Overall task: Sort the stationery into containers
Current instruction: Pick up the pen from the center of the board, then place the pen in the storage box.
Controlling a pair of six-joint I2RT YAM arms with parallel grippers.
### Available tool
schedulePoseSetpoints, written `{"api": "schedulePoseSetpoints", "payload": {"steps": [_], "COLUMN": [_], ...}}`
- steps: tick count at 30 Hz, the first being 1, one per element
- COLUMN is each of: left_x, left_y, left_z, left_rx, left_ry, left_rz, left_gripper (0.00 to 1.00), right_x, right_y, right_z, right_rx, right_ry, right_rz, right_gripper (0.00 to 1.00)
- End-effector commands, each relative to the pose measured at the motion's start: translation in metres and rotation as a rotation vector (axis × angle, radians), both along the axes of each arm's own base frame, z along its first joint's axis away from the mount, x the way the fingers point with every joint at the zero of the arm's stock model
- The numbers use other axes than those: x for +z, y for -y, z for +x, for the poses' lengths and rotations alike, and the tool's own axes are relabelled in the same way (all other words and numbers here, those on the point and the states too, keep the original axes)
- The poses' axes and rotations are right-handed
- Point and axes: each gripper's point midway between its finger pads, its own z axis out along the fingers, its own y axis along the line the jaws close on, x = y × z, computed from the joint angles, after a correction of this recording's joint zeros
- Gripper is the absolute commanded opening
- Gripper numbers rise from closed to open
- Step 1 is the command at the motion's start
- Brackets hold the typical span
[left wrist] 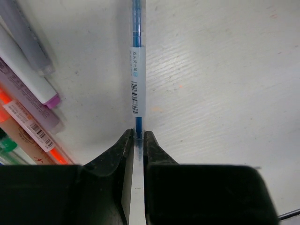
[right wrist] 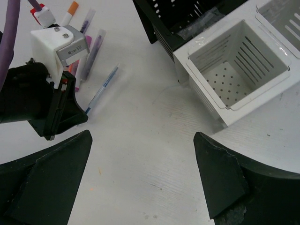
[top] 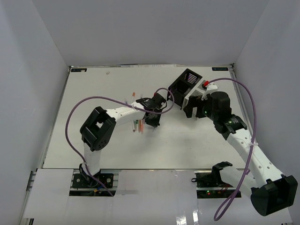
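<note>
My left gripper (left wrist: 137, 140) is shut on the near end of a blue pen (left wrist: 137, 56) with a white label; the pen points away over the table. It also shows in the right wrist view (right wrist: 102, 88), beside the left gripper (right wrist: 77, 117). A heap of stationery (left wrist: 28, 108) with purple, white, orange and green barrels lies to its left, and shows from above (top: 138, 124). My right gripper (right wrist: 143, 140) is open and empty over bare table, near the white container (right wrist: 234, 70) and the black container (right wrist: 159, 26).
In the top view the black container (top: 183, 83) and white container (top: 197, 95) stand at the back centre, with the right gripper (top: 191, 111) just in front and the left gripper (top: 153, 121) to their left. White walls close in the table.
</note>
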Motion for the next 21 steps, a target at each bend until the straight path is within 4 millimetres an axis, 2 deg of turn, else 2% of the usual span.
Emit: {"api": "schedulePoseSetpoints", "payload": {"steps": [1,2,3,5,6,7,8,9,10,12,13,21], "left_x": [0.062,0.068,0.079,0.095,0.107,0.106,0.116,0.129,0.128,0.142,0.152,0.182], "left_y": [0.017,0.017,0.018,0.026,0.026,0.024,0.027,0.03,0.029,0.033,0.033,0.042], "left_z": [0.017,0.019,0.02,0.021,0.02,0.017,0.02,0.014,0.011,0.009,0.007,-0.003], "left_rx": [-0.052,-0.061,-0.082,-0.118,-0.136,-0.161,-0.175,-0.21,-0.236,-0.27,-0.298,-0.42], "left_ry": [0.165,0.187,0.227,0.283,0.313,0.325,0.365,0.384,0.394,0.442,0.473,0.581], "left_rz": [-0.136,-0.153,-0.182,-0.243,-0.271,-0.272,-0.302,-0.345,-0.347,-0.395,-0.413,-0.495], "left_gripper": [0.0,0.0,0.0,0.0,0.0,0.0,0.0,0.0,0.0,0.0,0.0,0.0], "right_x": [0.045,0.047,0.058,0.059,0.068,0.067,0.07,0.067,0.077,0.074,0.081,0.084], "right_y": [-0.018,-0.021,-0.026,-0.032,-0.038,-0.041,-0.045,-0.051,-0.055,-0.061,-0.064,-0.085], "right_z": [0.01,0.01,0.009,0.012,0.011,0.014,0.015,0.016,0.018,0.021,0.023,0.031], "right_rx": [0.051,0.064,0.085,0.096,0.122,0.123,0.13,0.155,0.161,0.181,0.187,0.267], "right_ry": [0.085,0.077,0.072,0.034,0.034,0.013,0.003,-0.027,-0.022,-0.063,-0.059,-0.106], "right_rz": [0.087,0.092,0.113,0.127,0.148,0.165,0.178,0.189,0.208,0.219,0.231,0.286], "right_gripper": [0.96,0.96,0.97,0.97,0.98,1.0,1.0,0.95,0.94,0.93,0.91,0.81]}}
